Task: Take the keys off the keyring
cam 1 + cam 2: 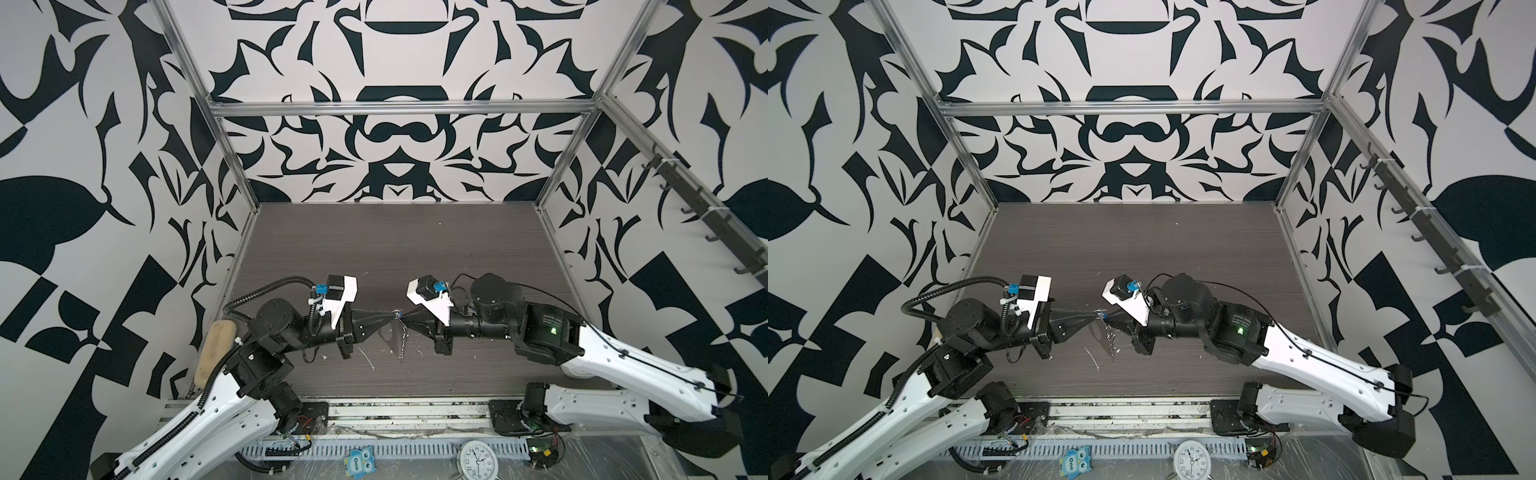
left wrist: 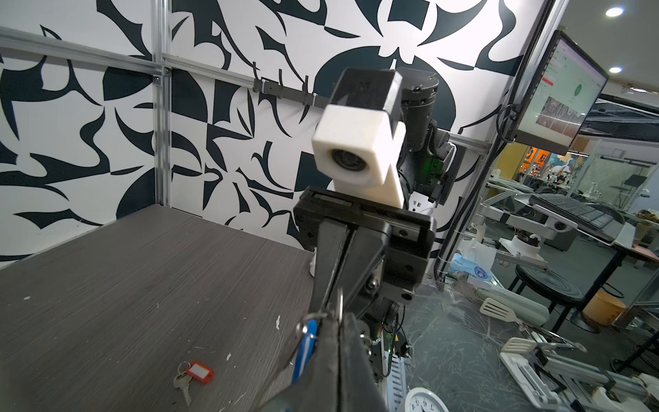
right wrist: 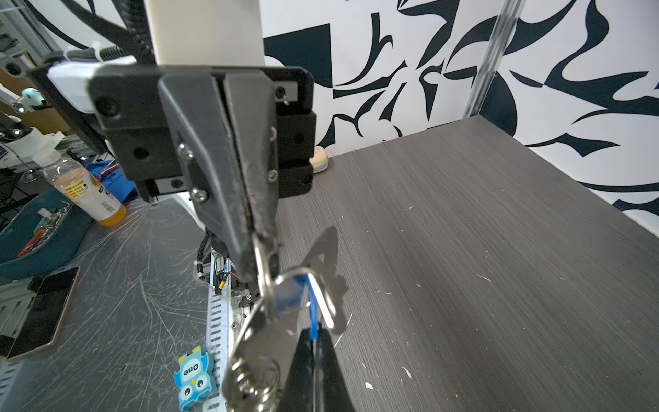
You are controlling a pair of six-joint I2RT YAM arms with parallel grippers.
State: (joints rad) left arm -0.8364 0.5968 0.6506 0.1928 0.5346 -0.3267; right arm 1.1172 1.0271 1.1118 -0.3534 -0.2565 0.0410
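Above the middle of the table (image 1: 374, 249), both top views show the left gripper (image 1: 390, 316) and right gripper (image 1: 409, 320) meeting tip to tip, with the keyring (image 1: 402, 338) dangling beneath them. Left wrist view: 1 red key tag (image 2: 200, 371) lies loose on the table, and the blue key tag (image 2: 306, 342) hangs beside the tips. Right wrist view: the right jaws pinch the blue key tag's edge, the left jaws a small metal ring (image 3: 262, 255).

Both top views look steeply down on your table (image 1: 395, 249), sharing nearly everything. Your left wrist camera (image 1: 345, 291) and right wrist camera (image 1: 417, 292) closely face each other.
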